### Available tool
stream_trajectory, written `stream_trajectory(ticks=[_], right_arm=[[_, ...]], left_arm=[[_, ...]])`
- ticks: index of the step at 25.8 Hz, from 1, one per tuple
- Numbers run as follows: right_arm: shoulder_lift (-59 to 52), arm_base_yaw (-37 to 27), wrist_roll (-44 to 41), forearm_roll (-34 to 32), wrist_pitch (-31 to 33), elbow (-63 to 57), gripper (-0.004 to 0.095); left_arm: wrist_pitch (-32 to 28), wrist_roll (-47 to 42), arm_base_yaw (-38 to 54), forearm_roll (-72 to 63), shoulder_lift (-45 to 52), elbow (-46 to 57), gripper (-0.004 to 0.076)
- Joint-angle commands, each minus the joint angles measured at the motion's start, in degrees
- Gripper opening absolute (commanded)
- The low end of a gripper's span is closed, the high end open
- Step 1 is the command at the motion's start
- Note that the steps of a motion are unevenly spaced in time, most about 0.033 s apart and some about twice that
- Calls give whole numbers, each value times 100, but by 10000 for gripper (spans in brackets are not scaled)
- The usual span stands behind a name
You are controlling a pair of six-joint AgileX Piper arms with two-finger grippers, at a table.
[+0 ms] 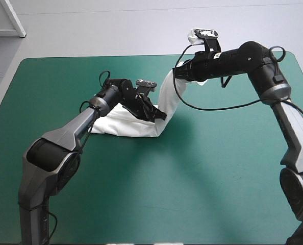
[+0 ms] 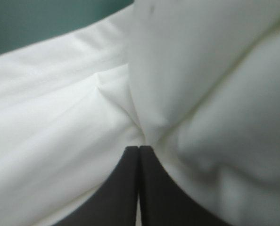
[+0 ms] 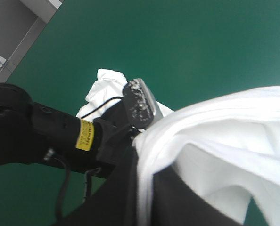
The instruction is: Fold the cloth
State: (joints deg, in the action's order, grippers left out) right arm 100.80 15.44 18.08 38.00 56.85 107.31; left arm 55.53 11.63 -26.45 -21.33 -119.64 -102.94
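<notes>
Left gripper, nearest, has its black fingers pressed together into one point, against a fold of the white short-sleeved cotton T-shirt down low, likely to anchor the crease line. The shirt lies on the teal-green table cover just off table centre toward 11 o'clock. From there one end rises toward 1 o'clock to the right gripper, which is all but closed on a sheet of it and raised, probably to carry that half over. Small yellow label on the left arm: print unreadable. No brand visible on the shirt.
</notes>
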Motion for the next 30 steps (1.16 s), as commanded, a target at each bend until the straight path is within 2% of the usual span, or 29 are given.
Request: stream_trajectory(ticks=[1, 6, 10, 16, 24, 28, 29, 30], right_arm=[[-244, 13, 32, 315, -181, 208, -16], [-205, 118, 143, 450, -178, 208, -16], [12, 474, 283, 525, -312, 326, -16], [698, 1133, 335, 596, -763, 813, -16], [2411, 1902, 379, 993, -752, 2670, -16], [3442, 2164, 255, 1154, -534, 3974, -15], [3534, 2178, 255, 1193, -470, 4084, -5], [3598, 2176, 255, 1287, -415, 4126, 56]], left_arm=[[56, -40, 116, 70, 944, -361, -10], [865, -61, 483, 586, 1569, -407, -10], [1527, -47, 821, 1088, 1922, -186, -10], [1672, -47, 1223, 1354, 2596, 492, -10], [1829, -218, 1592, 2279, 3676, 1516, -10], [1829, -268, 1952, 2373, 4107, 1954, -10], [1829, -295, 1963, 2406, 4171, 1985, -10], [1829, -294, 2004, 2418, 4232, 1999, -10]])
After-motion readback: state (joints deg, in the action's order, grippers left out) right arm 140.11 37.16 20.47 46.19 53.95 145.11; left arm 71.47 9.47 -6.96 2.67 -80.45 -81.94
